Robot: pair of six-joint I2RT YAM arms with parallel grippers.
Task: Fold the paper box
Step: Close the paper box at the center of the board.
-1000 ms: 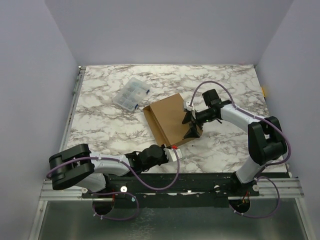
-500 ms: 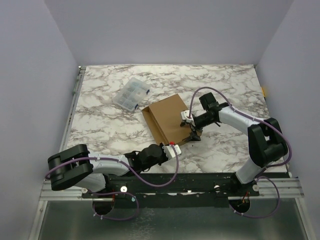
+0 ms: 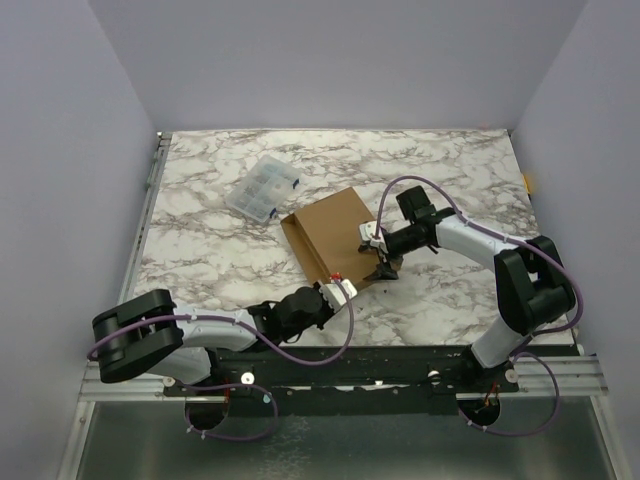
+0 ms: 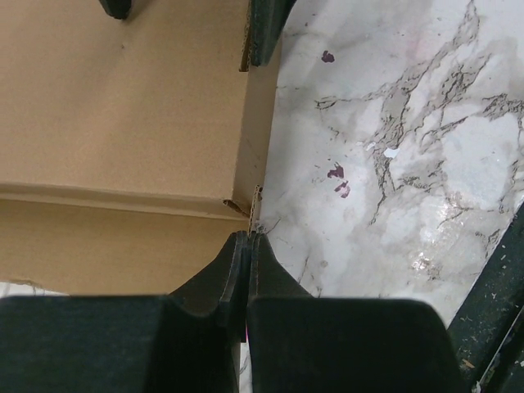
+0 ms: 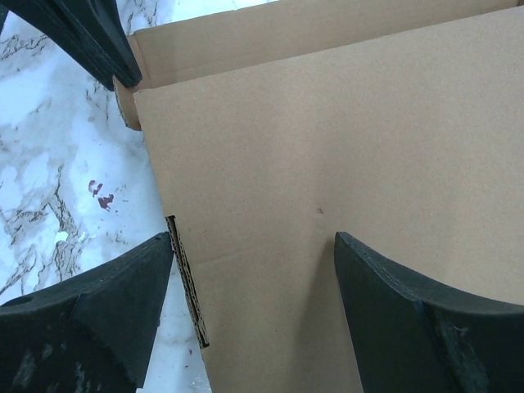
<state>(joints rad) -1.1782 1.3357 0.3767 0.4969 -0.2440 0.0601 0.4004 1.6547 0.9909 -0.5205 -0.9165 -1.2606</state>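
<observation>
The paper box [image 3: 330, 235] lay near the middle of the marble table [image 3: 200, 260], turned at an angle, with its brown upper face flat and a narrow folded strip along its left side. The left gripper [image 3: 337, 291] was at the near corner of the box, low over the table. In the left wrist view its fingers [image 4: 209, 286] were pressed together, with the thin cardboard edge at the box's corner pinched between their tips. The right gripper [image 3: 381, 257] was at the right edge of the box with its jaws spread wide apart. In the right wrist view one finger [image 5: 106, 315] was over the marble just outside the edge and the other finger was over the cardboard face, so the edge ran between them and the jaws were still open. A small clear plastic case [image 3: 262, 188] with compartments rested on the table beyond the box, to the left, close to its far corner but apart from it.
</observation>
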